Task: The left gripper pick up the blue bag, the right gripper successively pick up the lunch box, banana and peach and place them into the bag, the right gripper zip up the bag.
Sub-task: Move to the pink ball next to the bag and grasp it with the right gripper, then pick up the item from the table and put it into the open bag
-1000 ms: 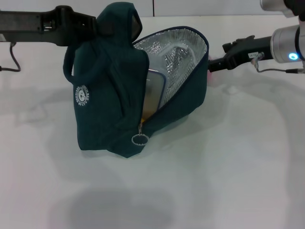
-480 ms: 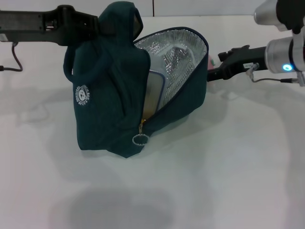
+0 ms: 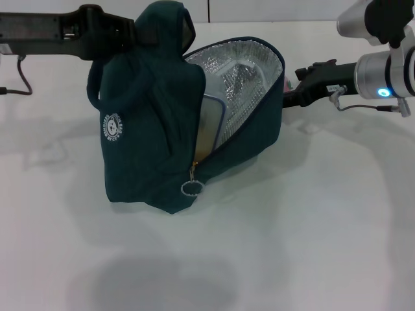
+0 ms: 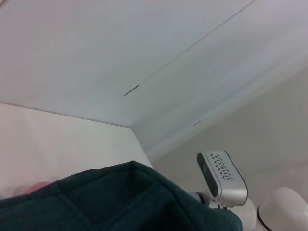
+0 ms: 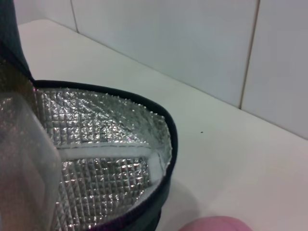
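The peach (image 5: 214,224) is just behind the blue bag (image 3: 155,139), beside its open mouth, nearest the right gripper (image 3: 290,95), which may be open or closed, while the left gripper (image 3: 133,35) is closed on a handle.

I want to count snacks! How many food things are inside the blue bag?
2: the lunch box stands in the blue bag's opening, with the banana beneath it. Others may be hidden.

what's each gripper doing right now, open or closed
Left gripper: shut on the bag, holding its top up.
Right gripper: behind the bag's far edge by the peach; cannot tell.
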Available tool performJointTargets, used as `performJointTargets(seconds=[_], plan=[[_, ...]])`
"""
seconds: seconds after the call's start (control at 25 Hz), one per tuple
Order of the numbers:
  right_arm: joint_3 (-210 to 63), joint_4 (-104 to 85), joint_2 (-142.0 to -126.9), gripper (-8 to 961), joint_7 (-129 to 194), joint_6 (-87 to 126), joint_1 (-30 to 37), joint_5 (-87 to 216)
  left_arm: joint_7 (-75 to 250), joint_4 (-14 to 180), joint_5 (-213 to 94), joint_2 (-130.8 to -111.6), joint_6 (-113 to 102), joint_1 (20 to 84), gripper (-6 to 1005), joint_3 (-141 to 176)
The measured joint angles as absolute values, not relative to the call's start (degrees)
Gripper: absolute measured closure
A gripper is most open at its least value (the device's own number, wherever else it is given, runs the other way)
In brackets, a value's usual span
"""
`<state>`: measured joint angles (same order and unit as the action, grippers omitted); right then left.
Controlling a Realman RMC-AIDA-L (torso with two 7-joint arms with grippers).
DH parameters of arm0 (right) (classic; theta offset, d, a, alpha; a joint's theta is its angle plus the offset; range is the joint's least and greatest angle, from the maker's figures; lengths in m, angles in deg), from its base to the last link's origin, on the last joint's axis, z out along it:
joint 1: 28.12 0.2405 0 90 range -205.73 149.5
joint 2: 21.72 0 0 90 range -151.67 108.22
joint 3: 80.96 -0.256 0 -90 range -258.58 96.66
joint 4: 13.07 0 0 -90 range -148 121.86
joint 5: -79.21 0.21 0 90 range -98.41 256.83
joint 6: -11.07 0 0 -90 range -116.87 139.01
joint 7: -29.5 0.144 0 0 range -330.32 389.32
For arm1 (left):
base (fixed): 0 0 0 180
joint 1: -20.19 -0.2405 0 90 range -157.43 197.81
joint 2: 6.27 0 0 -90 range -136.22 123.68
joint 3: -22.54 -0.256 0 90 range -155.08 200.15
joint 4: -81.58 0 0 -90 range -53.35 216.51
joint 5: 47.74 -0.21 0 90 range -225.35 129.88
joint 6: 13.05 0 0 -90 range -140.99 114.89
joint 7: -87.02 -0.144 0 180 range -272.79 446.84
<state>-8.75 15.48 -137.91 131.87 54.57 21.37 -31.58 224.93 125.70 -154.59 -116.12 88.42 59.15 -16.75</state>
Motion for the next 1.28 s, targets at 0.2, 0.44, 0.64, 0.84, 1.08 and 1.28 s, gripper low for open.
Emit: performJointTargets(seconds=[0.2,0.44,0.64,0.84,1.08,1.28], plan=[[-8.2,15.3,-137.91,166,131.5,54.1,21.5,-31.5,224.9,125.7,-154.6,-116.13,88.3,59.2,962,-16.8],[-8.1,15.2,-137.87,358,131.5,53.4,21.6,-31.5,224.9,125.7,-154.6,-116.13,88.3,59.2,962,-16.7],[-7.5,15.2,-137.85,471,131.5,53.2,21.7,-31.5,224.8,125.7,-154.6,-116.12,88.3,59.2,962,-16.7],[-7.5,15.9,-137.82,648,131.4,53.2,21.5,-31.5,224.7,125.7,-154.6,-116.09,88.4,58.9,962,-16.7],[-7.8,19.4,-137.54,864,131.4,54.9,19.0,-29.3,224.7,125.7,-154.6,-116.03,88.4,58.6,962,-16.6],[-7.9,27.2,-137.24,925,131.5,55.7,13.0,-25.1,224.2,124.0,-154.6,-115.88,88.4,57.9,962,-15.4]])
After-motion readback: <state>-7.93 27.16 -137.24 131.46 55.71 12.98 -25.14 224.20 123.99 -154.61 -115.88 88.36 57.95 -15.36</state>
